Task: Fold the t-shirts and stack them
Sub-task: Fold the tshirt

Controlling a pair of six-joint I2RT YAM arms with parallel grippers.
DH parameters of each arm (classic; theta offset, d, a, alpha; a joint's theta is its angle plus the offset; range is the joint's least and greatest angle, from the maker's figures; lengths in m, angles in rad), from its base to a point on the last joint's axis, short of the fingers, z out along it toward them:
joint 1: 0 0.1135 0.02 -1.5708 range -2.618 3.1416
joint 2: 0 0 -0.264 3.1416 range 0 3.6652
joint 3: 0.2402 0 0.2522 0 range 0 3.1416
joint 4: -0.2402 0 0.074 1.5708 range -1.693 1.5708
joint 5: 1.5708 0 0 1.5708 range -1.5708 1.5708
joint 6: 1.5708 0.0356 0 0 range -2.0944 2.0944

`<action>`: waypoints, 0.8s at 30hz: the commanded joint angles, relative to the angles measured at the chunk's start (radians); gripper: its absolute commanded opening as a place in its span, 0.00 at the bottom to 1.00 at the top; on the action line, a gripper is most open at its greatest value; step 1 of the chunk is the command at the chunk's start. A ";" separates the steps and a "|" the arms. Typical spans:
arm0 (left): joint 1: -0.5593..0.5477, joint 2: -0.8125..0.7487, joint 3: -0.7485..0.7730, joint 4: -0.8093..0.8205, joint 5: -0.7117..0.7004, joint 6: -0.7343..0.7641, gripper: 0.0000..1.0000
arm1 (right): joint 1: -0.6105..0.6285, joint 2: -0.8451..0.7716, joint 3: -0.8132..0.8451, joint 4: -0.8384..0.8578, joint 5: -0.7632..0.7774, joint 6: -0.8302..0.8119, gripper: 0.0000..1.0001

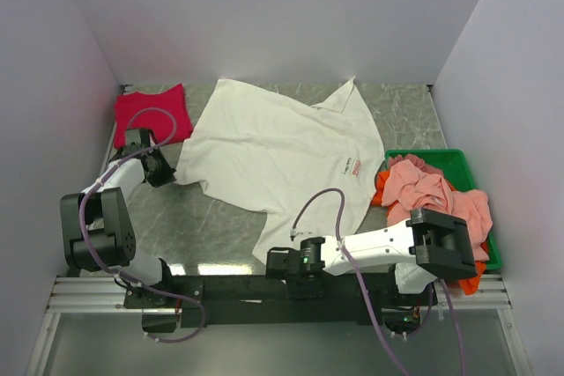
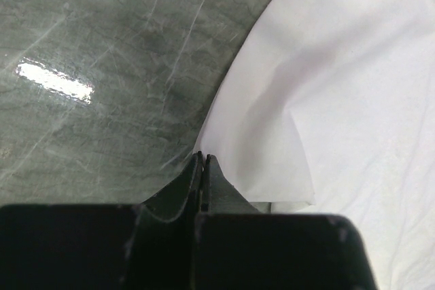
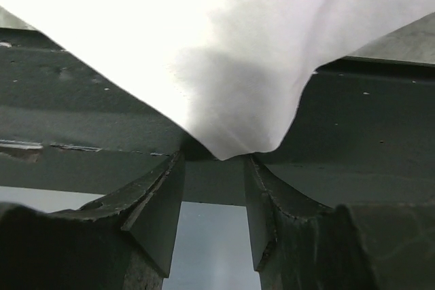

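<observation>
Top external: my left fingers point(image 2: 180, 191) clench the nine-o'clock hem corner of the big white red-logo cloth t-shirt point(image 1: 282, 151), while my right fingers point(image 3: 160, 202), spread, sit at its six-o'clock sleeve.

Soft matt cloth tee point(image 1: 282, 156); glossy marbled tabletop point(image 1: 220, 228); plastic bin point(image 1: 441, 157).

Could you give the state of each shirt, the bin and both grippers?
white t-shirt: spread flat, unfolded.
crimson t-shirt: folded small, lying flat.
salmon-pink t-shirt: crumpled in the green bin.
orange t-shirt: crumpled, mostly under the pink one.
green bin: heaped full with shirts.
left gripper: shut at the white t-shirt's edge.
right gripper: open, white sleeve between its fingers.
</observation>
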 commanded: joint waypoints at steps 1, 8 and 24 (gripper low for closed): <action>0.001 -0.042 -0.005 0.019 0.014 -0.009 0.00 | 0.003 -0.012 -0.004 -0.008 0.039 0.037 0.47; 0.000 -0.042 -0.002 0.019 0.014 -0.010 0.00 | 0.003 -0.041 -0.047 0.047 0.028 0.041 0.45; 0.001 -0.071 0.005 0.005 -0.032 -0.009 0.00 | 0.003 -0.153 -0.049 0.033 0.011 0.032 0.00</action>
